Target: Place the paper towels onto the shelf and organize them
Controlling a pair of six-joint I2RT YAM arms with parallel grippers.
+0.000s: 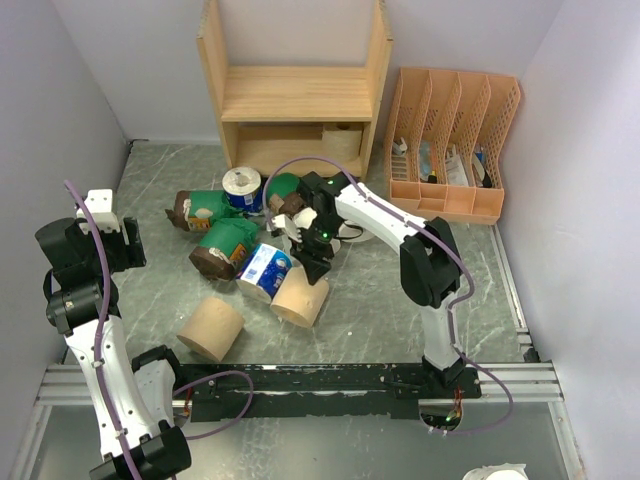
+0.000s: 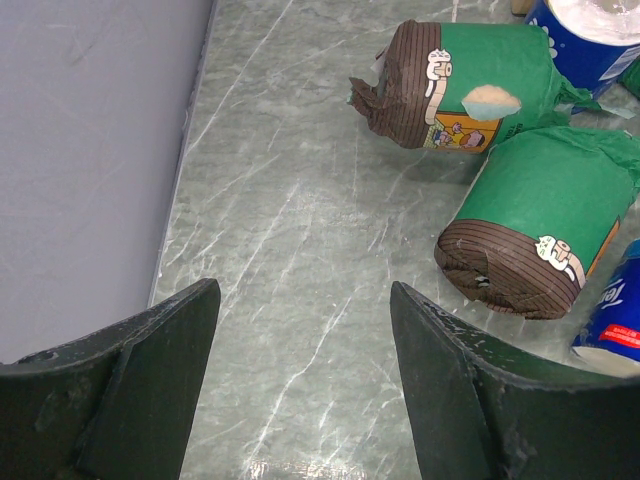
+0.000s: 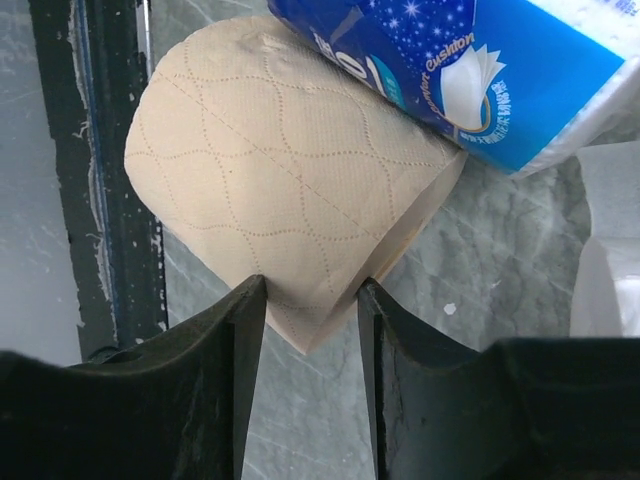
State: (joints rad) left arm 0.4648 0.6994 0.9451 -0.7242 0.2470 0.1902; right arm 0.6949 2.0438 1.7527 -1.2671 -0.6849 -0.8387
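At table [image 1: 380, 300] centre, right gripper [image 3: 310, 288] pinching tan roll [image 3: 280, 160] rim; left gripper [image 2: 305, 288] spread.

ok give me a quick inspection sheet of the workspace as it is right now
surface: grey-green marbled tabletop, rolls scattered across its middle
shelf: wooden shelf at the back, one pale roll on its lower tier
rolls: the others lie loose, among them a green roll and a blue roll
clutter: peach file organizer right of the shelf, papers in it
grippers: left gripper open, nothing between its jaws; right gripper jaws either side of a tan roll at its edge, grip unclear
cables: purple cable looping over the near rail
surroundings: plain pale walls
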